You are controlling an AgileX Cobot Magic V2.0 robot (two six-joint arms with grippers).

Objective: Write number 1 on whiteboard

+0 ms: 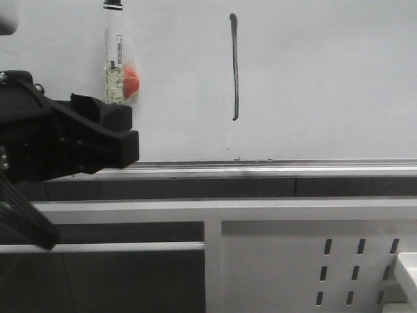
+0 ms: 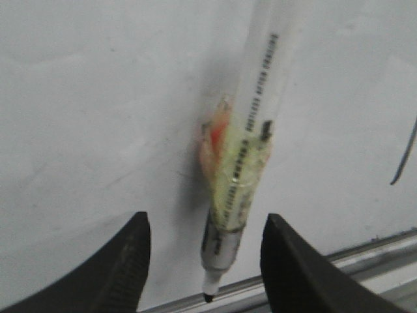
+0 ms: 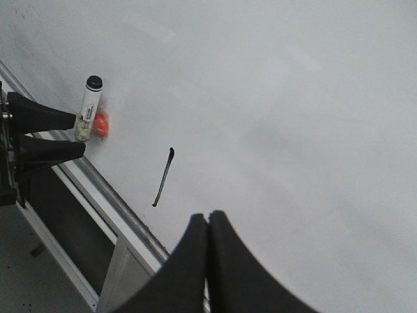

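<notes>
The number 1 (image 1: pixel 234 65) is a thin black vertical stroke on the whiteboard (image 1: pixel 326 78). It also shows in the left wrist view (image 2: pixel 404 153) and the right wrist view (image 3: pixel 163 177). A white marker pen (image 1: pixel 115 59) with a red disc (image 1: pixel 132 79) clings upright to the board left of the stroke. My left gripper (image 1: pixel 133 130) is open around the pen's lower end. In the left wrist view its fingers (image 2: pixel 130 261) stand either side of the pen (image 2: pixel 251 130) without touching it. My right gripper (image 3: pixel 208 218) is shut and empty, off the board.
A silver rail (image 1: pixel 260 166) runs along the board's lower edge. Below it is a white perforated metal frame (image 1: pixel 313 261) with dark gaps. A white object's corner (image 1: pixel 407 270) shows at the lower right.
</notes>
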